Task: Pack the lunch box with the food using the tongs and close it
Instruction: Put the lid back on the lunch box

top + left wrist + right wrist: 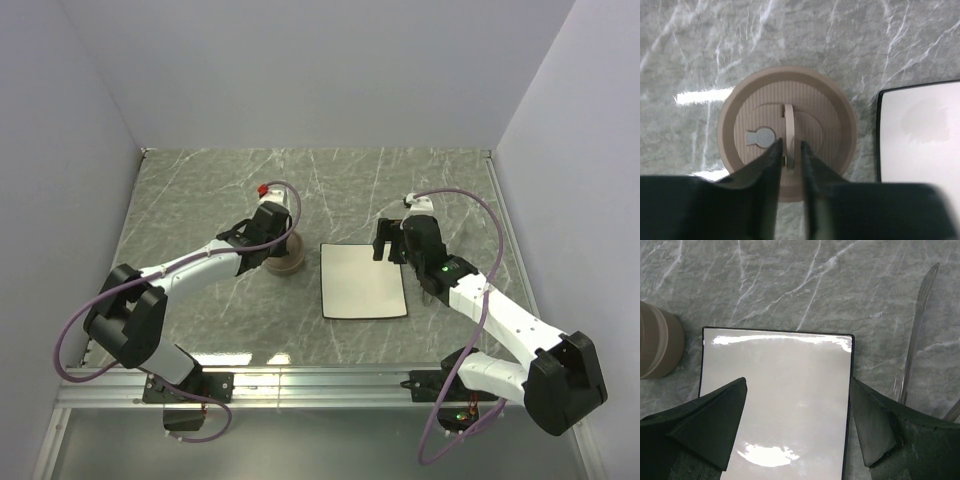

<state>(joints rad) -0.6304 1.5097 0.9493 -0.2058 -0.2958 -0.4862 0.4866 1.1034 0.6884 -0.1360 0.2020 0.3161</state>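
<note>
The lunch box [286,265] stands left of the white plate with its brownish-grey lid [830,120] on top. It also shows at the left edge of the right wrist view as a round tan wall [657,347]. My left gripper [790,144] hangs right over the lid. Its jaws are a little apart on either side of the lid's thin centre handle [789,117], with a small gap showing. My right gripper [797,385] is open above the plate with nothing between its fingers. The tongs [917,325] lie on the table to its right. The food is out of view.
A white square plate [362,280] with a dark rim lies bare on the grey marbled table [200,200], between the two grippers. Pale walls close in the back and both sides. A metal rail [320,385] runs along the near edge.
</note>
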